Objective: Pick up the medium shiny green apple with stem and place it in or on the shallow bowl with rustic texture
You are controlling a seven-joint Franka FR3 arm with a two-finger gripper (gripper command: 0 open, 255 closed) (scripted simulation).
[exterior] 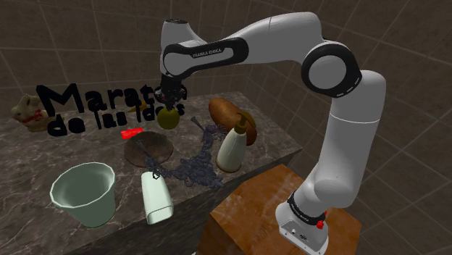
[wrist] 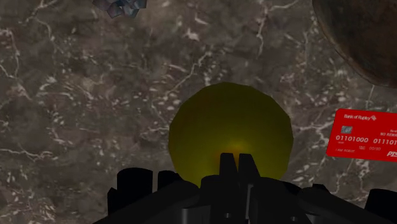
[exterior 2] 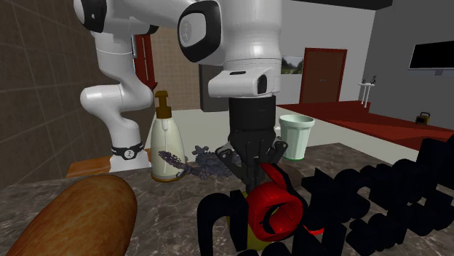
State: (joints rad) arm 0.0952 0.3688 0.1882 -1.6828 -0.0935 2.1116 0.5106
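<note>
1. One long marble counter (exterior: 279, 148) carries everything, and the arm (exterior: 290, 43) stretches across it toward the shoulder view's left.
2. Black lettering (exterior: 72, 101) stands along the back, just behind the target. It's tall, so any lift that drifts backward could clip it.
3. Pale cup (exterior: 83, 192) sits at the front edge, well apart from the action. No trouble there.
4. Brown loaf (exterior: 223, 110) and a soap dispenser (exterior: 233, 148) sit to the shoulder view's right, with a purple tangle (exterior: 197, 165) sprawled between the dispenser and the bowl.
5. Bowl (exterior: 137, 150), the goal: shallow, brown, rough-looking, near the apple on the side facing the front edge. A white bottle (exterior: 156, 199) lies on its side further forward.
6. Gripper (exterior: 170, 103) hangs straight over the apple. Wide or closed, I cannot tell from these angles.
7. Apple (wrist: 230, 127): yellow-green and glossy, and it looks to rest on bare marble right under the hand. I judge it firm and fairly light but slick and round, so it may roll or squirt out. Grab across the widest girth, centred.
8. Red card (wrist: 366, 133) lies flat just beside the apple, toward the bowl. It's thin, so a carry would pass over it easily.
</note>
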